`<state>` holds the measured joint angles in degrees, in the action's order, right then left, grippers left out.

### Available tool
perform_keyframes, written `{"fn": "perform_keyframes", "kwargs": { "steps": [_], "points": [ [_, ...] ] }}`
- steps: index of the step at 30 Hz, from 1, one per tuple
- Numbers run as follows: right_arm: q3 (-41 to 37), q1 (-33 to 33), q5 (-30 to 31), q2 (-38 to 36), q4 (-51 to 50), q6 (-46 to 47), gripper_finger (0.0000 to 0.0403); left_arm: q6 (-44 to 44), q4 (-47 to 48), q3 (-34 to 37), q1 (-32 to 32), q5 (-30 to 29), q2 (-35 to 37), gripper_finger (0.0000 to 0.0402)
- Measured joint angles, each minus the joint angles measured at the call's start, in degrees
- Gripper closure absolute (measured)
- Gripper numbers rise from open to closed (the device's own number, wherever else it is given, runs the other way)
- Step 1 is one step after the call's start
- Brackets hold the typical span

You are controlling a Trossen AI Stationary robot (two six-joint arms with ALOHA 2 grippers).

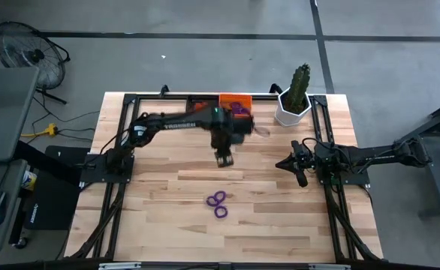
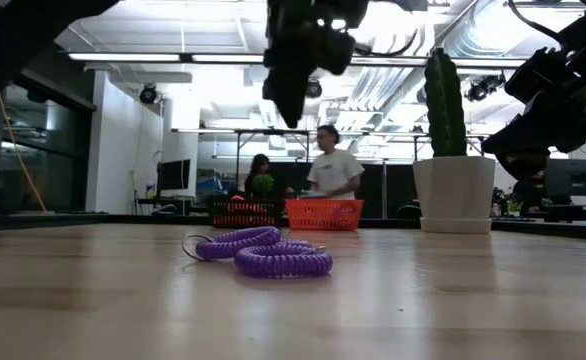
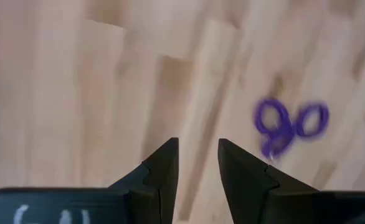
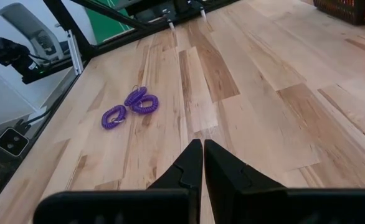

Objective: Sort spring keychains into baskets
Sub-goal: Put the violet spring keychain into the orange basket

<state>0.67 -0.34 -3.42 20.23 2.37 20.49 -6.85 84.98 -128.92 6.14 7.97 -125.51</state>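
Observation:
A small cluster of purple spring keychains (image 1: 218,204) lies flat on the bare wood near the table's middle, toward the near edge; it also shows in the low view (image 2: 263,252) and the right wrist view (image 4: 130,106). My left gripper (image 1: 224,158) hangs open above the table, on the far side of the cluster, holding nothing; its wrist view shows the keychains (image 3: 288,124) off to one side of the fingers. The orange basket (image 1: 235,100) at the far edge holds purple keychains. The black basket (image 2: 243,212) stands beside it. My right gripper (image 4: 203,149) is shut and waits at the right.
A white pot with a cactus (image 1: 293,105) stands at the far right corner, close to the orange basket. Black frame rails (image 1: 329,217) run along the table's sides. Bare wood lies all around the keychain cluster. People stand in the room beyond the table (image 2: 333,170).

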Motion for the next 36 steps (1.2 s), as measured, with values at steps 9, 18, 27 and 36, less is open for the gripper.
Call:
{"fn": "perform_keyframes", "kwargs": {
  "steps": [9, 18, 27, 36],
  "points": [
    [0.00, 0.02, 0.02, 0.00, 0.02, 0.00, 0.0391, 7.03, 3.73, 0.02, -11.37, 0.69, -0.07, 0.0291],
    [0.00, 0.02, 0.00, 0.00, 0.02, 0.00, 0.0391, 5.96, -2.11, 6.91, -18.01, 0.08, 0.36, 0.0291],
    [0.00, 0.02, 0.00, 0.00, 0.04, 0.00, 0.0391, 4.91, -19.91, 25.73, -20.18, 0.45, 6.96, 0.0291],
    [0.00, 0.01, 0.01, 0.00, 0.00, 0.00, 0.0391, 4.65, -34.66, 39.01, -20.17, -0.15, 9.66, 0.0291]
  ]
}}
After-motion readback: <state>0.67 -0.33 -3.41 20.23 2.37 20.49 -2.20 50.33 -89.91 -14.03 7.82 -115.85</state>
